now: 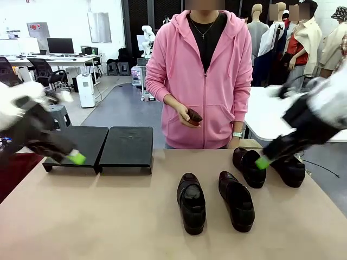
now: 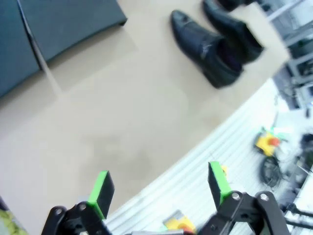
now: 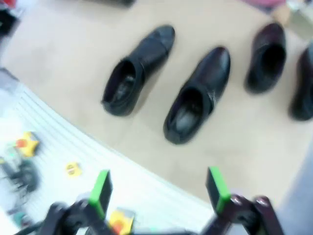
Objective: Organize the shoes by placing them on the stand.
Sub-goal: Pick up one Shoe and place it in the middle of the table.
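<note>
We hold the left gripper (image 2: 159, 188) and right gripper (image 3: 159, 190) spread wide, gripping nothing. Four shoes (image 1: 191, 203) lie from the table's (image 1: 81, 216) middle to its far right edge. The stand (image 1: 127, 146) sits bare at the far left, so we judge all the placing is left to do.

Apparently 4 shoes (image 1: 191, 203) away from stand (image 1: 126, 147)
</note>
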`<action>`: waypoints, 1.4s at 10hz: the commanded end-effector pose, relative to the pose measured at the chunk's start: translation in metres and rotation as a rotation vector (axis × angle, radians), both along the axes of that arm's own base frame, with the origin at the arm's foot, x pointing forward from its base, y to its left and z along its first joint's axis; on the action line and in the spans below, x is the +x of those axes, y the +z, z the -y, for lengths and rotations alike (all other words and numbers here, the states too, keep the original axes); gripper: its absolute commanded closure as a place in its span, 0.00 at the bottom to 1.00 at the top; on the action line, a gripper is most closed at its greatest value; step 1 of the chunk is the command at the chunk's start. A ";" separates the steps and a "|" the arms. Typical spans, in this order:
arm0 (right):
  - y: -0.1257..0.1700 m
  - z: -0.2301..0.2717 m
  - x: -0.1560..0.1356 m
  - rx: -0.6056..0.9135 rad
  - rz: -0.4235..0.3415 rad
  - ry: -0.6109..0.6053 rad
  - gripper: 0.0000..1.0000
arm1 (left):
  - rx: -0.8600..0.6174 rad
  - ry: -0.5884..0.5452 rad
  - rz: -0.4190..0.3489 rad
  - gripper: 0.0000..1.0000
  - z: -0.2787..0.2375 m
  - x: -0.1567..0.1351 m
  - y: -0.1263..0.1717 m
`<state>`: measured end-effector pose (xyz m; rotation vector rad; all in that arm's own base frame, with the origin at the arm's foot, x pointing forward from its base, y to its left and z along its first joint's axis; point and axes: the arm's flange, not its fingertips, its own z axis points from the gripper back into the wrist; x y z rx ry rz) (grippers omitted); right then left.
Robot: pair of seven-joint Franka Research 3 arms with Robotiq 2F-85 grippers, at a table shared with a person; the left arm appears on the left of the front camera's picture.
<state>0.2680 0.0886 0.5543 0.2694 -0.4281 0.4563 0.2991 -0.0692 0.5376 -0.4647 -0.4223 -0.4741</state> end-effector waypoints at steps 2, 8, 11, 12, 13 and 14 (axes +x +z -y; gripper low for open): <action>-0.020 0.101 -0.036 0.173 -0.002 -0.321 0.00 | -0.238 -0.020 -0.047 0.00 -0.078 -0.054 -0.030; 0.026 0.078 -0.034 0.117 -0.008 -0.199 0.00 | -0.222 -0.017 -0.038 0.00 -0.091 -0.042 0.016; 0.026 0.078 -0.034 0.117 -0.008 -0.199 0.00 | -0.222 -0.017 -0.038 0.00 -0.091 -0.042 0.016; 0.024 0.076 -0.034 0.096 -0.007 -0.219 0.00 | -0.222 -0.017 -0.038 0.00 -0.091 -0.042 0.016; 0.021 0.055 0.010 0.025 -0.109 -0.186 0.00 | -0.222 -0.017 -0.038 0.00 -0.091 -0.042 0.016; 0.020 0.024 0.041 -0.033 -0.098 -0.153 0.00 | -0.222 -0.017 -0.038 0.00 -0.091 -0.042 0.016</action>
